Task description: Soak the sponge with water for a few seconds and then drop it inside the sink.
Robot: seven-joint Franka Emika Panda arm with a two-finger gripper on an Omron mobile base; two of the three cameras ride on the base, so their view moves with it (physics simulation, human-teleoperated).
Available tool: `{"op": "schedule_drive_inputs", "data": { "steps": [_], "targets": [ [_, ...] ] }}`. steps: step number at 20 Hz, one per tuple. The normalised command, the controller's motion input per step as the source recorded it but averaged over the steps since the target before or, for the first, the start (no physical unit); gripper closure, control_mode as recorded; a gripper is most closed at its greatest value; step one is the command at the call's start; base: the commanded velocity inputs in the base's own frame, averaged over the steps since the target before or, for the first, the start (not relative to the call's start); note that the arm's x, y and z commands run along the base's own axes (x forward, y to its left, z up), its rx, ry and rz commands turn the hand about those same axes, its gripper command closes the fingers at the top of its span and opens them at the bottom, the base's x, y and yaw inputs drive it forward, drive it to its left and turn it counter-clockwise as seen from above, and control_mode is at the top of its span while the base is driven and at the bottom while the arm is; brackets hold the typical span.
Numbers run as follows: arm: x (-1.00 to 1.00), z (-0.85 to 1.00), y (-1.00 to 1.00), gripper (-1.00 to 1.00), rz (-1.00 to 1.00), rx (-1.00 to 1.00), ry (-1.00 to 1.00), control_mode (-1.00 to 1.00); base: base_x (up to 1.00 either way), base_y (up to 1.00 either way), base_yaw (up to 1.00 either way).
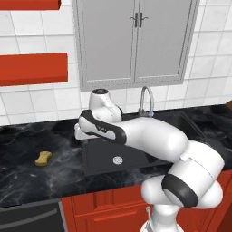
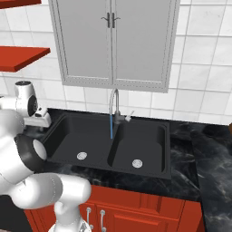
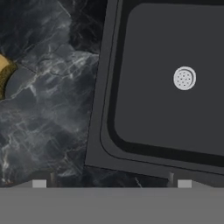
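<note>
The small yellow-tan sponge (image 1: 43, 157) lies on the black marble counter, left of the sink (image 1: 102, 159); in the hand view one end of the sponge (image 3: 3, 70) shows at the left edge. The matte black double-basin sink (image 2: 108, 168) has a silver drain in each basin. My gripper (image 1: 80, 135) hovers over the sink's left rim (image 3: 98, 131), pointing down. It is open, its fingertips (image 3: 39, 183) wide apart with nothing between them. The sponge sits off to the gripper's left, apart from it.
A curved grey faucet (image 2: 114, 106) stands behind the sink's divider, and a thin blue stream of water (image 2: 111, 127) runs from it into the left basin. Grey wall cabinets (image 2: 111, 43) hang above. Red shelves (image 1: 31, 68) jut out at the left.
</note>
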Motion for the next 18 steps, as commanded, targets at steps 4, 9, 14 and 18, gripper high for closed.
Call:
{"op": "schedule_drive_inputs", "data": {
  "steps": [4, 9, 14, 18],
  "targets": [
    [0.12, -0.09, 0.21, -1.00, -0.07, 0.00, -0.01, -1.00, 0.00, 0.00, 0.00],
    [0.09, 0.00, 0.22, -1.00, -0.08, 0.02, 0.00, -1.00, 0.00, 0.00, 0.00],
    [0.10, 0.00, 0.24, -1.00, -0.08, 0.01, 0.00, -1.00, 0.00, 0.00, 0.00],
    [0.10, 0.00, 0.27, -1.00, -0.07, 0.00, -0.01, -1.00, 0.00, 0.00, 0.00]
  ]
}}
